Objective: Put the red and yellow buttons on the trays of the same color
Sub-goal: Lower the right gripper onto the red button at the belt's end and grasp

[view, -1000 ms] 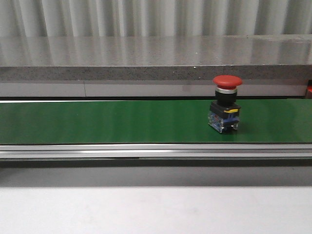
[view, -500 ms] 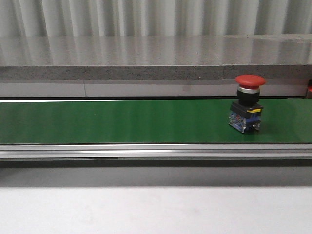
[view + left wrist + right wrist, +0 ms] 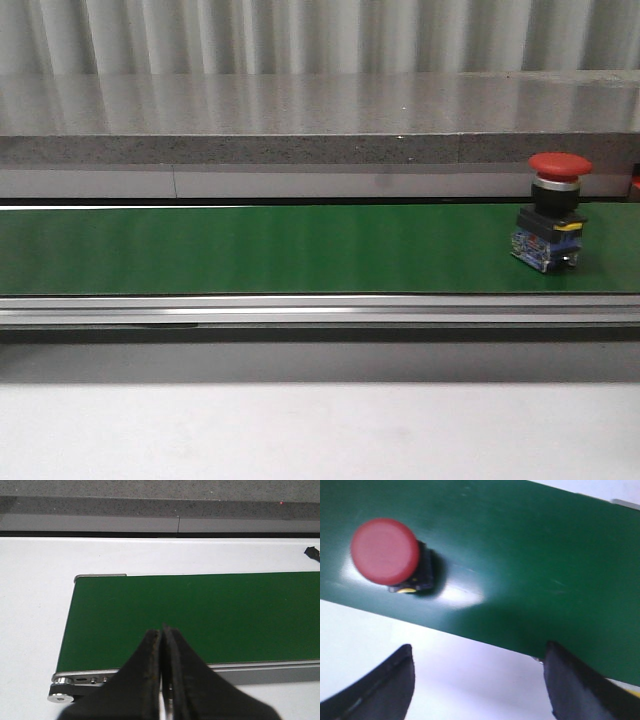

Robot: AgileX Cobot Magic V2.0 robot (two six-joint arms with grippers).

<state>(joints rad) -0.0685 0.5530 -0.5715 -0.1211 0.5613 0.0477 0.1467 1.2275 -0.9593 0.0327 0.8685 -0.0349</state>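
Red button sits upright on the green conveyor belt, right side of the front view, close to the frame's right edge, mushroom cap on top, black collar under it, blue/clear contact block with a yellow strip at the base. Base rests on the belt's middle band, roughly between far and near edges

Right wrist view: same red button in the upper left of the frame, seen from above, red cap covers most of the body, only a sliver of black housing and a yellow bit visible at its lower right. Belt runs diagonally across the frame, white table below it

Right gripper is wide apart, one dark finger at the lower left, the other at the lower right, nothing between them. The left finger sits over the white table, the tip of the right one over the belt's near edge. Button is well clear of both, no contact

Left gripper is closed, the two dark fingers pressed together with only a thin seam, holding nothing. Fingertips point at the belt's near edge in the lower centre of the left wrist frame. That view shows the belt end at the left with its roller in the lower left, green surface bare

Grey stone ledge runs behind the belt in the front view, aluminium rail along the near edge
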